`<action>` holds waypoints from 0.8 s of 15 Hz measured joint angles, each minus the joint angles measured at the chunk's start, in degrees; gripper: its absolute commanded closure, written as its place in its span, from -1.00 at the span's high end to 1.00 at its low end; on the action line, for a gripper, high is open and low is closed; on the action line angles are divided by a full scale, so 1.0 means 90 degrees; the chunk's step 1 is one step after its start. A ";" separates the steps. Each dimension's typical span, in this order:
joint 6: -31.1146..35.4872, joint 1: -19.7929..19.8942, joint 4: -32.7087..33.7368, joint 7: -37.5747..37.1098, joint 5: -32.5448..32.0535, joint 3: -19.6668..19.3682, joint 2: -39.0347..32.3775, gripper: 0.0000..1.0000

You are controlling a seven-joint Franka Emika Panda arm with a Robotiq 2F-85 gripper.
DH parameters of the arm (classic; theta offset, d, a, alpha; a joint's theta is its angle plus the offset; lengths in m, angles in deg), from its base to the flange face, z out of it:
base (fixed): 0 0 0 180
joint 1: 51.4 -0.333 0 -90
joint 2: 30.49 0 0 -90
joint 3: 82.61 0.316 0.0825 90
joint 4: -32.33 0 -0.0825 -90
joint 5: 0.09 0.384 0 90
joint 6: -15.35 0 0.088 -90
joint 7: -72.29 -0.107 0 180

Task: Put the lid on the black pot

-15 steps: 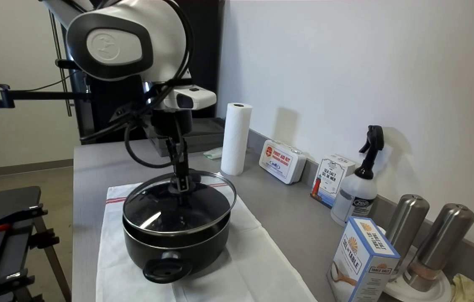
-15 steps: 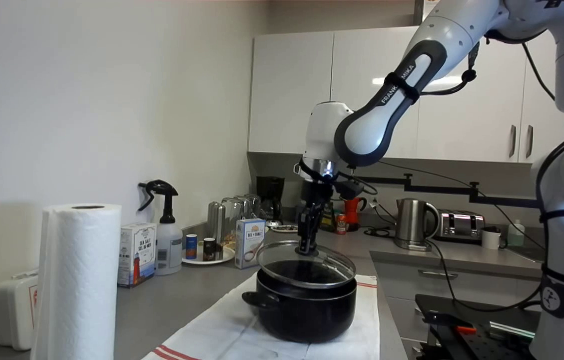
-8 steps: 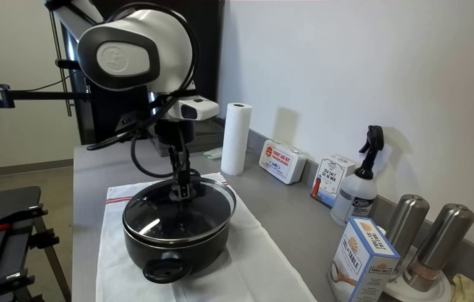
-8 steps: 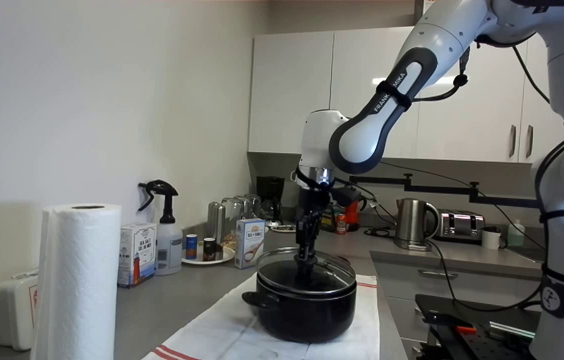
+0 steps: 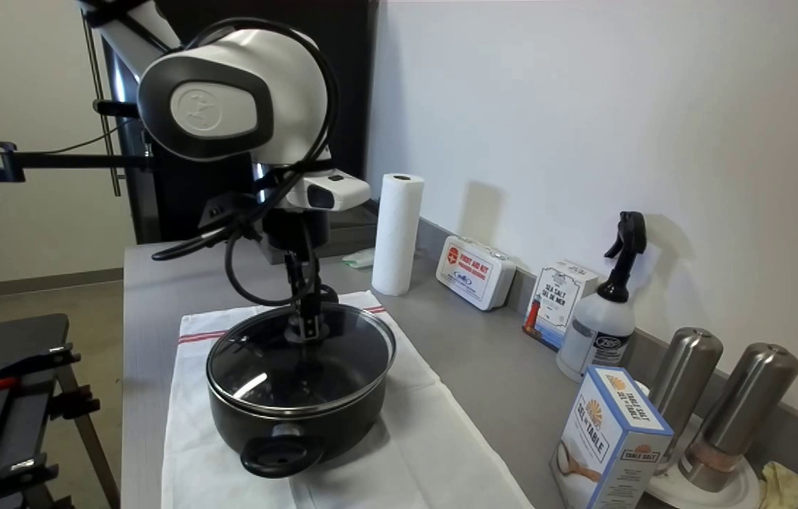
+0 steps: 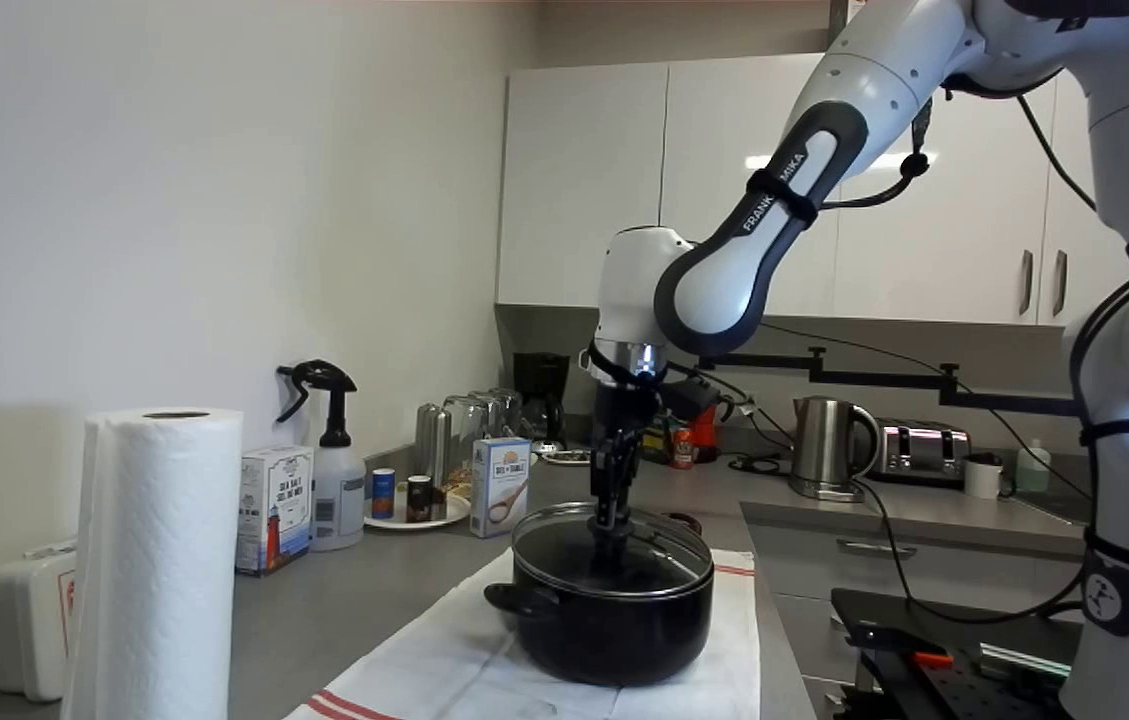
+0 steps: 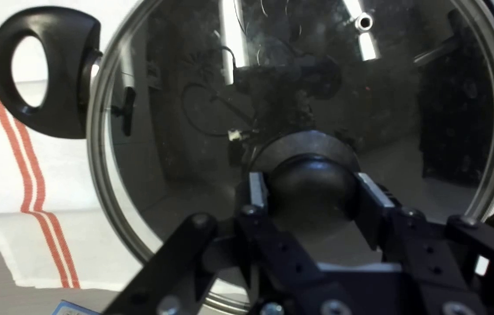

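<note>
The clear glass lid [image 5: 349, 367] lies level over the black pot [image 5: 353, 418], its metal rim at the pot's rim in both exterior views. It overhangs slightly at the right in an exterior view; I cannot tell if it is fully seated. My gripper [image 7: 312, 188] points down with its fingers on both sides of the lid's black knob [image 7: 314, 173], shut on it. The gripper also shows above the lid in an exterior view [image 6: 610, 522]. The pot's side handle [image 7: 50, 87] sticks out at the left of the wrist view. The pot's inside is covered by the lid.
The pot stands on a white towel [image 5: 413, 459] with red stripes. A paper towel roll [image 5: 399, 237], first aid kit [image 5: 475, 272], sea salt box [image 5: 560, 304], spray bottle [image 5: 600, 325], table salt box [image 5: 607, 442] and steel cylinders [image 5: 741, 417] stand along the wall.
My gripper has moved down with the lid. The gap between lid and pot rim has closed, and the lid has shifted from hovering to meeting the rim. The pot has not moved.
</note>
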 measured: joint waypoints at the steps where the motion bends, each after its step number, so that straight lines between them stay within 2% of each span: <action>1: 0.0001 -0.0005 0.0000 0.0000 0.0007 0.0000 -0.0010 -0.50; 7: 0.0002 -0.0008 -0.0002 0.0006 0.0072 0.0000 -0.0018 -0.50; 12: 0.0006 -0.0008 -0.0020 0.0136 0.0475 0.0010 -0.0018 -0.50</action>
